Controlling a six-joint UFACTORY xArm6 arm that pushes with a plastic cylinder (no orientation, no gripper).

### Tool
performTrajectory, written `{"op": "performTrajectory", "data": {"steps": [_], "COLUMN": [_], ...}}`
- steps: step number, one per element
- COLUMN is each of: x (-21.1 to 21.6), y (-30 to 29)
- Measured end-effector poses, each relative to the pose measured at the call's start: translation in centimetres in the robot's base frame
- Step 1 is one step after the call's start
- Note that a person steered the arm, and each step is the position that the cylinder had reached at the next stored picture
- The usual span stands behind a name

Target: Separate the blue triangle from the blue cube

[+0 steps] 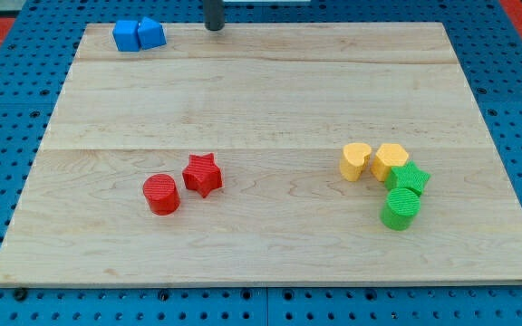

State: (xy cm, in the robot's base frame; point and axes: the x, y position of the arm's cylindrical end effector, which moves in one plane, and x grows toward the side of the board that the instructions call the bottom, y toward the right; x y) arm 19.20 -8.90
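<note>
Nearest you, the wooden board [270, 100] carries two clusters. Toward 7 o'clock sit the red cylinder [161, 194] and the red star [203, 174], just beside each other. Toward 4 o'clock the green cylinder [401, 209] touches the green star [409, 178], which touches the yellow hexagon [390, 161]; the yellow heart [356, 161] sits just beside the hexagon.

Farther off, at 11 o'clock by the board's far edge, you find the blue cube [127, 35] and the blue triangle [150, 33] touching, cube at the view's left.

My tip [215, 28] stands at 12 o'clock at the far edge, at 3 o'clock from the triangle, near but apart. There is no pincer to report: only a bare rod, gripping nothing. Nothing stands between tip and triangle.
</note>
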Motion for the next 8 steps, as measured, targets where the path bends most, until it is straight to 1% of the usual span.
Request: {"op": "performTrajectory", "data": {"steps": [2,3,4,5,6,7,8], "x": [0.2,1.6,4.5,2.7,0.3,2.7,7.4], "y": [-4.6,-5.1,-5.2,-3.6,-5.8,-8.5,-8.5]}}
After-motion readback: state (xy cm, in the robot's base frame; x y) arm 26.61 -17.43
